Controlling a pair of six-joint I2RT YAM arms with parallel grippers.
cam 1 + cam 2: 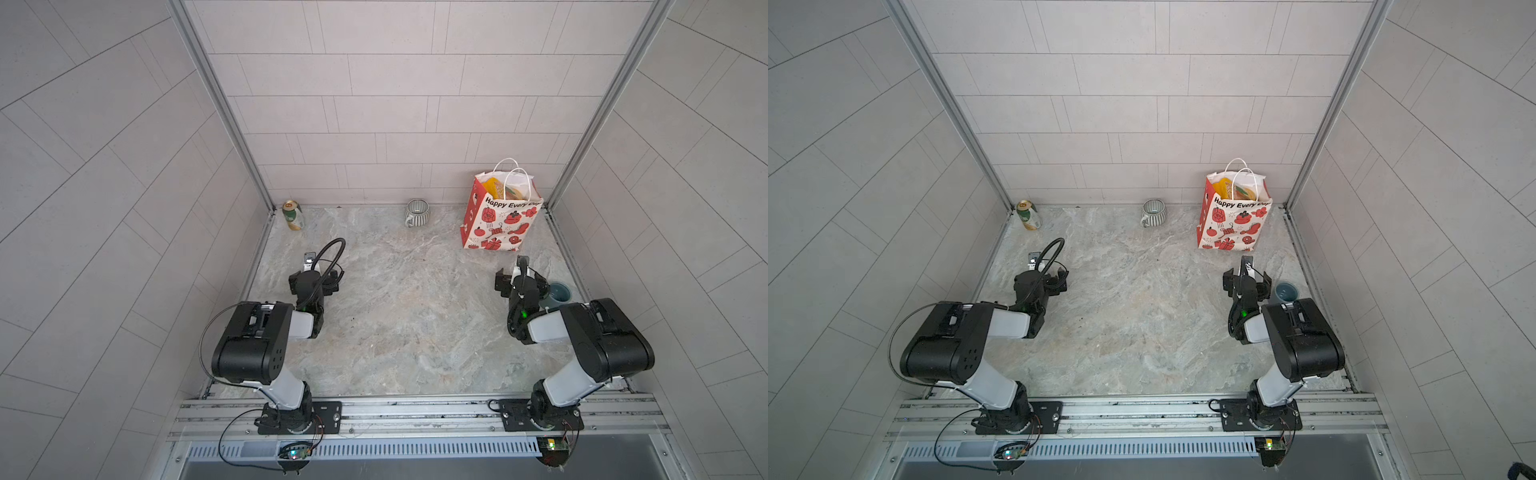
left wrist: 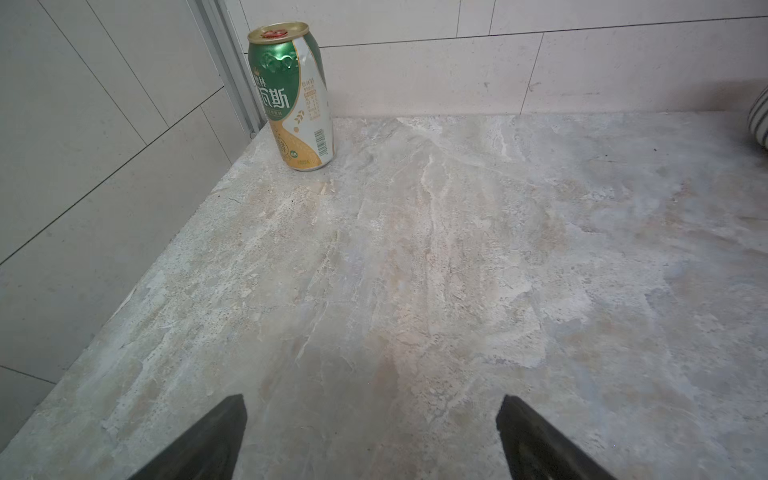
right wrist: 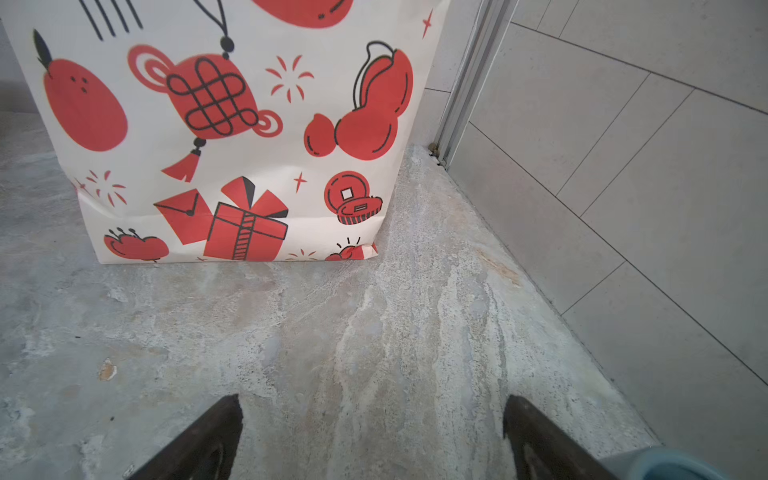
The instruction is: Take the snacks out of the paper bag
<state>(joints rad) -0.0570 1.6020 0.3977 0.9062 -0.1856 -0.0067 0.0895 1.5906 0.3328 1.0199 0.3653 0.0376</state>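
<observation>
Paper bag [image 1: 498, 222] stood upright at 12 o'clock near the right hand [image 3: 372, 401], snacks [image 1: 500, 189] showing in its open top; both hands gaped empty, left hand [image 2: 371, 401] well apart.

1. A marbled grey bench [image 1: 395, 324] is shown in both top views.
2. A green-gold drink can [image 1: 293, 215] is stood upright at its upper left corner.
3. A ribbed grey mug [image 1: 416, 212] is set at the upper middle, near the back wall [image 1: 395, 124].
4. The paper bag [image 1: 498, 226] is stood upright at the upper right.
5. A blue-grey cup [image 1: 561, 293] is seen at the right edge, partly hidden.
</observation>
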